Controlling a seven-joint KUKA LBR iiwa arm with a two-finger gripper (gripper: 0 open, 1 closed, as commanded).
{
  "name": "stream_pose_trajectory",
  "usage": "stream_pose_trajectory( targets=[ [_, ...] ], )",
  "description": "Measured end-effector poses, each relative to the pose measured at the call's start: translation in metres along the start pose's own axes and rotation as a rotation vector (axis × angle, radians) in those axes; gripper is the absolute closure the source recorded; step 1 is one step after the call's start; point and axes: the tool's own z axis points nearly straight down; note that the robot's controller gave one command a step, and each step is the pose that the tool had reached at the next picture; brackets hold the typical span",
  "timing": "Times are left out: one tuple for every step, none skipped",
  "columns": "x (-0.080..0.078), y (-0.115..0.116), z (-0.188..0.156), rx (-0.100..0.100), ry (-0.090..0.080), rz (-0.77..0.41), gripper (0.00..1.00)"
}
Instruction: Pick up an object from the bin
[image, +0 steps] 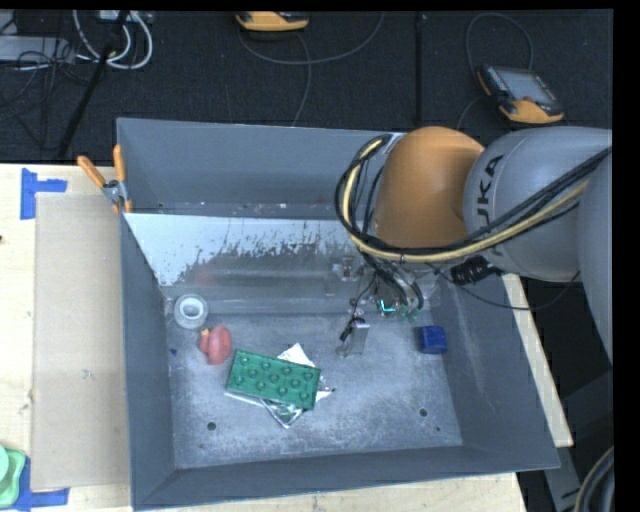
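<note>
Honestly, I'm hovering my gripper (350, 336) over bare floor mid-bin (250, 170), and I can't tell if it's open or clenched. I'm eyeing the small blue block (431, 339) lying nearby toward the right wall. I'm guessing it's light and stiff, so I'm thinking of pinching 2 flat sides.

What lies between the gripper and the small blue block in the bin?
Nothing: in the camera view, only bare grey bin floor separates the gripper from the blue block.

Scuffed matt grey metal bin (400, 425), studded green plastic plate (272, 378), glossy clear tape roll (190, 311), smooth orange arm cover (430, 185).
</note>
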Motion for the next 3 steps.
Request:
stream_pose_trajectory(
  targets=[
    [0.0156,0.0031,0.0816,0.001,-0.001,0.108,0.0],
    [0.0105,0.0065,0.0775,0.0,-0.008,0.132,0.0],
    [0.0098,0.0076,0.0737,0.0,-0.009,0.125,0.0]
  ],
)
